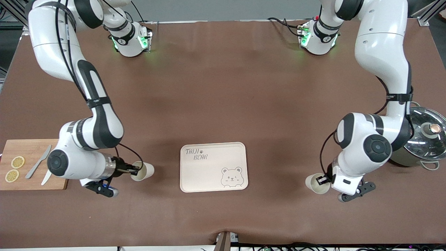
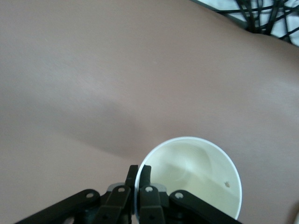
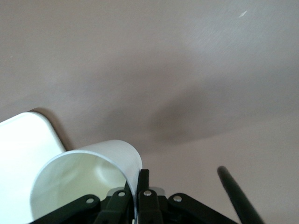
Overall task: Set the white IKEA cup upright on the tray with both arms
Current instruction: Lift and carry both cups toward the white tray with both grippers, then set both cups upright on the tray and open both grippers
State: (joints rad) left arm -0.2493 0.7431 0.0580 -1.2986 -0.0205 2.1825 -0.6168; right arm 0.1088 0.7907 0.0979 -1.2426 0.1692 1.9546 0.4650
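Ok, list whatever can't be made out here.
- Front view: the left gripper is mostly hidden by its own wrist; the lidded pot is partly covered by the left arm and cut by the edge.
- Left wrist view: only the left cup inside shows.
- Right wrist view: the tray is cut by the edge; the right gripper hides part of the right cup rim.

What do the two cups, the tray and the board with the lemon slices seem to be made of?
Both cups, one in the right gripper, one in the left gripper: thin-walled, smooth and off-white, probably plastic or glazed ceramic. Tray: matte cream with a moulded rounded rim and printed lettering, likely plastic or a fibre composite. Cutting board: light wood, with visible grain.
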